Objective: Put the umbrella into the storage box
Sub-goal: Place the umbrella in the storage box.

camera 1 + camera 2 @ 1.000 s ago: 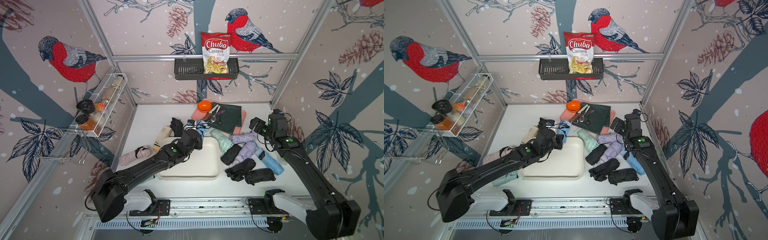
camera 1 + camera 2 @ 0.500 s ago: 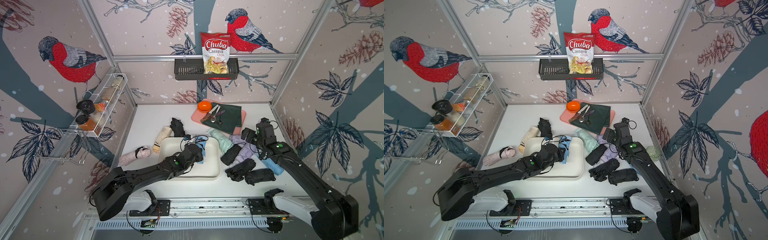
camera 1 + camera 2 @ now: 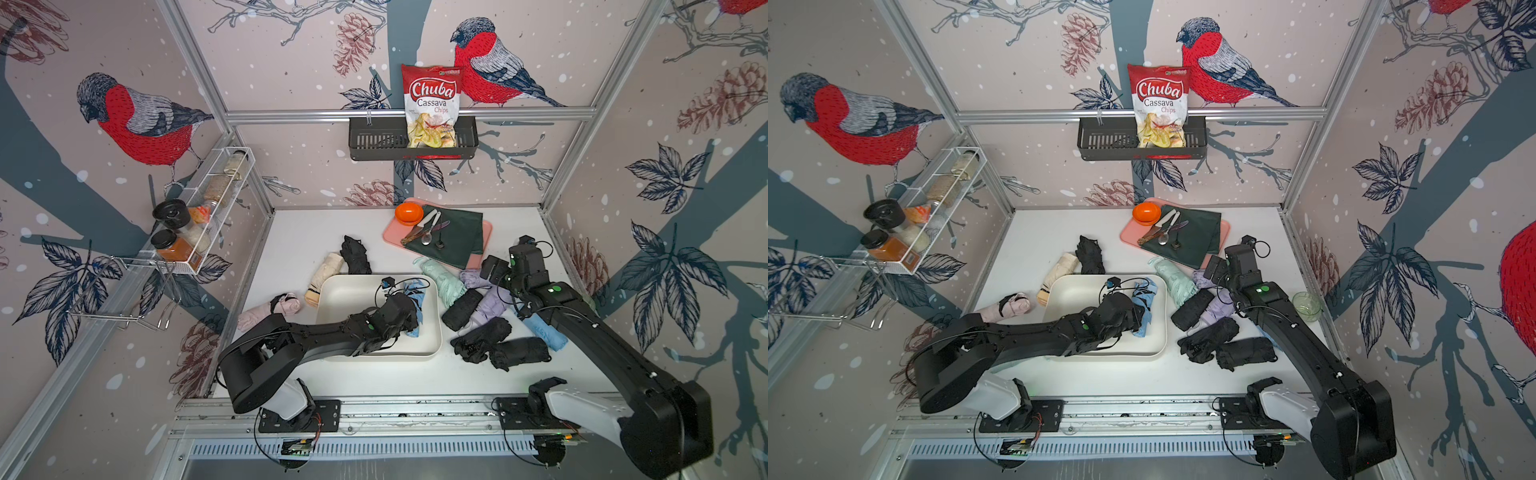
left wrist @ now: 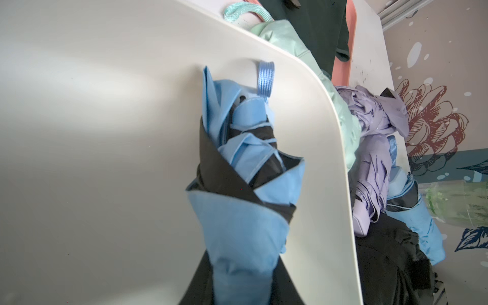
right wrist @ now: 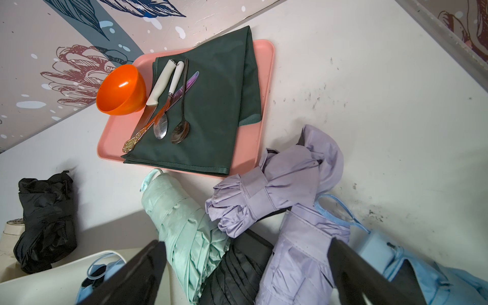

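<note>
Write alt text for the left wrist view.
A folded sky-blue fabric umbrella with black lining sits inside the cream-white plastic storage box, near its rounded corner. Beyond the rim lie a mint-green umbrella, lilac umbrellas and a black umbrella.

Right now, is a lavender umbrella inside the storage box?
No, only the blue umbrella is in the storage box; the lavender umbrellas lie outside it.

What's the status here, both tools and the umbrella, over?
Left tool shut on blue umbrella, inside storage box. Right tool open over purple umbrellas. No other item seen in box.
</note>
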